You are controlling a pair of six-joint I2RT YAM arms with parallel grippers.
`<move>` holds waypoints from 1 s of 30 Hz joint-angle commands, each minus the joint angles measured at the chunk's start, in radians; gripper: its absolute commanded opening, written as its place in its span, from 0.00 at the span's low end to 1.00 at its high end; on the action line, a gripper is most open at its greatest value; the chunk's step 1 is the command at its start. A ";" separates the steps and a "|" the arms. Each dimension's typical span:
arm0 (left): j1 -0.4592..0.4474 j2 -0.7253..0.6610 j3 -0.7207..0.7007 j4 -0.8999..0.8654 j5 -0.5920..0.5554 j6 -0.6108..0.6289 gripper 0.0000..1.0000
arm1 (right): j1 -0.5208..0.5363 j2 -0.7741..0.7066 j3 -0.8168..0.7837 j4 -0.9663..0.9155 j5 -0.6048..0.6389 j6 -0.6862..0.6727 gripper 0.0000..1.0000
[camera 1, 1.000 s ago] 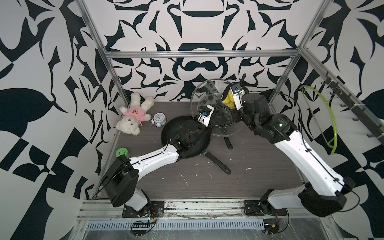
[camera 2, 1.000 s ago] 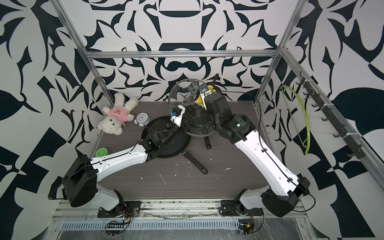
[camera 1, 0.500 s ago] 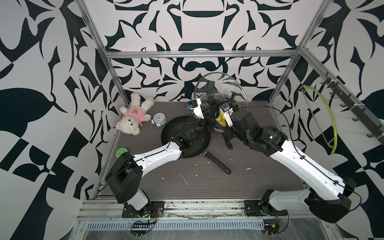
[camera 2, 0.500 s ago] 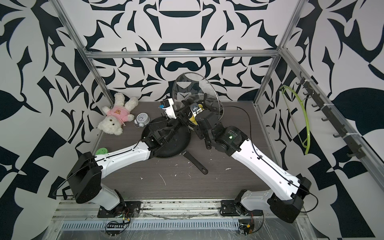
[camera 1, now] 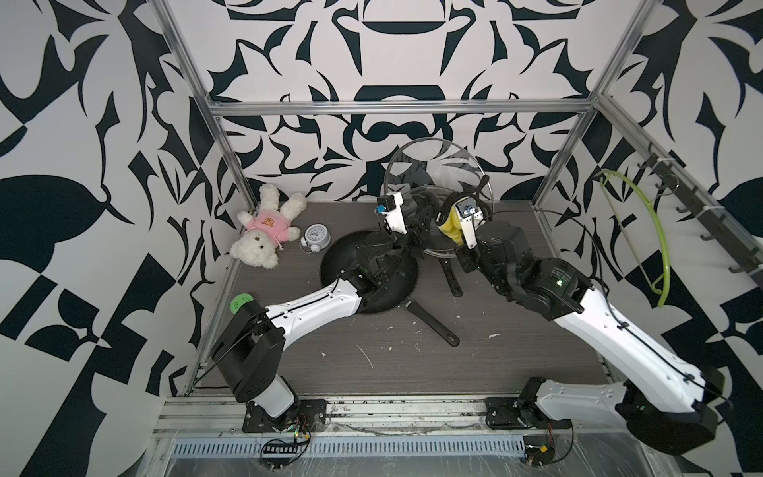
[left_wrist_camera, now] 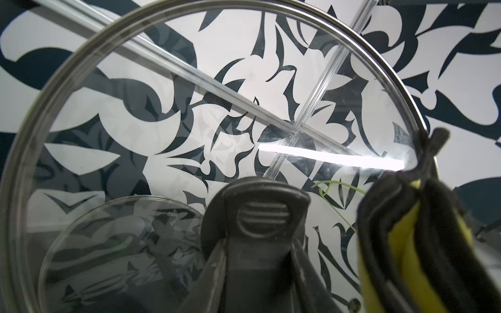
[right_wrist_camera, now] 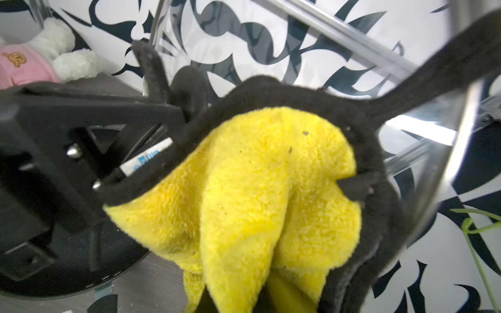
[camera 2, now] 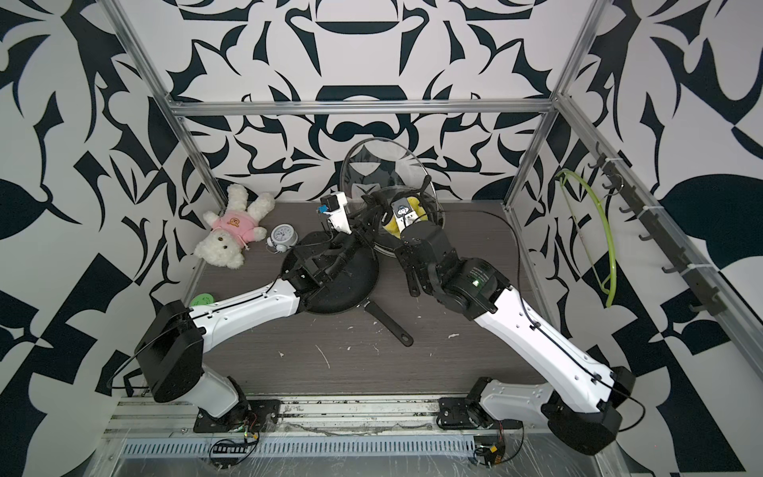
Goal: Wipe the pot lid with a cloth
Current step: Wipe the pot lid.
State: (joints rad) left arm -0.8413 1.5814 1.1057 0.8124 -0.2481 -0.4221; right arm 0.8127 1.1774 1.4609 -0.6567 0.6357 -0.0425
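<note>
Status: yellow cloth at glass pot lid, both grips confirmed.
My left gripper clamps the upright lid's knob; my right gripper clenches the bunched cloth just beside that knob, near the rim.

Both arms stretch rearward, left end effector and right end effector clamped.

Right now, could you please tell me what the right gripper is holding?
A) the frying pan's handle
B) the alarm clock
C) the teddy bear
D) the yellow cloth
D: the right gripper is shut on the yellow cloth, which is bunched up against the raised glass lid.
</note>
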 commanded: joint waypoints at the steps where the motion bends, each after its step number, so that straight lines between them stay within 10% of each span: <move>1: 0.008 -0.053 0.006 0.232 0.091 0.217 0.00 | -0.010 -0.010 0.079 0.062 0.085 -0.028 0.00; 17: 0.008 -0.132 -0.036 0.083 0.367 0.717 0.00 | -0.027 0.321 0.528 -0.073 -0.032 -0.187 0.00; 30: 0.008 -0.135 -0.049 0.079 0.361 0.762 0.00 | -0.027 0.551 0.765 -0.168 -0.149 -0.130 0.00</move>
State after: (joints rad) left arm -0.8307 1.5230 1.0264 0.7059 0.1322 0.3317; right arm 0.7795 1.7432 2.1811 -0.8158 0.5125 -0.2012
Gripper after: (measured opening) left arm 0.341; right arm 0.091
